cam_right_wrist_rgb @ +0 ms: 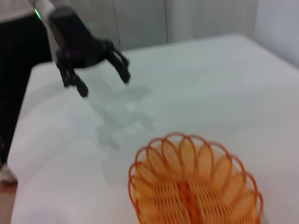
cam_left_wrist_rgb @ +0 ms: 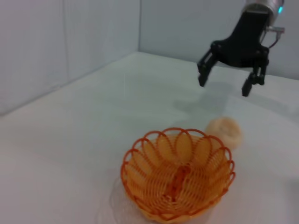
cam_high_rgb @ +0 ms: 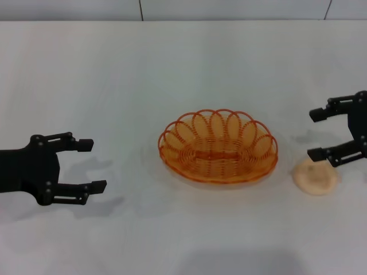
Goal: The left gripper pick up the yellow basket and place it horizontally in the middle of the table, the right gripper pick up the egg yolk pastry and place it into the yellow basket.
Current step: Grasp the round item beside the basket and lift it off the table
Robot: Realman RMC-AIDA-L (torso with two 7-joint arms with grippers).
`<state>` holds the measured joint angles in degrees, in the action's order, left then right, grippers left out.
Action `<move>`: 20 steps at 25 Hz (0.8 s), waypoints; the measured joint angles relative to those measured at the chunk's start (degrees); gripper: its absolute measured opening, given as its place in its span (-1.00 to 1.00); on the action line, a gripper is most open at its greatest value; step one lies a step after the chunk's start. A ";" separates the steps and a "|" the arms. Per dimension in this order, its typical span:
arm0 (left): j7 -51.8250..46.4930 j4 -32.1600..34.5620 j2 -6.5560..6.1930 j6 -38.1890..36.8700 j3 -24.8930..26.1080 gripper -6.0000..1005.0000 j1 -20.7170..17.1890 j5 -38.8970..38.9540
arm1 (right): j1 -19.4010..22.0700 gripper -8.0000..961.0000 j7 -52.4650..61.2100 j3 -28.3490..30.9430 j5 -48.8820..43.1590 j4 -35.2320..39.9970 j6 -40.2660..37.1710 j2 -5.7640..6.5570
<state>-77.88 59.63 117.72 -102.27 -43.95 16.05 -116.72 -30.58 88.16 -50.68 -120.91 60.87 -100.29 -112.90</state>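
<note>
Fingers spread wide on black two-fingered left end effector (cam_high_rgb: 92, 165) at lower left of frame, holding nothing, well apart from oval translucent orange-yellow woven basket (cam_high_rgb: 218, 146) at centre of plain white bench (cam_high_rgb: 114, 74). Likewise gaping and empty: black right end effector (cam_high_rgb: 317, 134) at right edge, just above small round cream-beige matte pastry (cam_high_rgb: 315, 176), lying beside scalloped basket rim, outside it.

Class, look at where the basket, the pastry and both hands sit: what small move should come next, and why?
Probably the right hand should lower over the egg yolk pastry. The yellow basket already lies lengthwise mid-table, empty. The left hand is open and well clear of it. The pastry sits on the table beside the basket, just below the open right hand.
</note>
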 joint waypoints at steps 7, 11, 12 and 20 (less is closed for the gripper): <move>-0.87 -0.01 -0.09 -0.56 -0.17 0.74 0.04 -1.66 | -0.88 0.67 9.94 -2.00 -5.82 4.66 -1.39 -0.09; -1.40 0.00 -0.09 -1.69 -0.38 0.74 0.47 -2.71 | -2.37 0.66 16.16 -4.53 -9.10 6.38 -1.63 0.03; -1.50 0.00 -0.11 -2.37 -0.46 0.74 0.71 -3.11 | -2.86 0.66 17.29 -4.96 -10.03 6.47 -1.61 -0.11; -2.36 -0.45 0.17 -4.52 -0.48 0.74 2.93 -4.97 | -4.24 0.66 23.88 -8.19 -18.11 4.83 2.20 -2.32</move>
<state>-80.25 59.18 117.90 -106.79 -44.43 18.98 -121.68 -34.82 112.04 -58.87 -139.03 65.70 -98.09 -115.22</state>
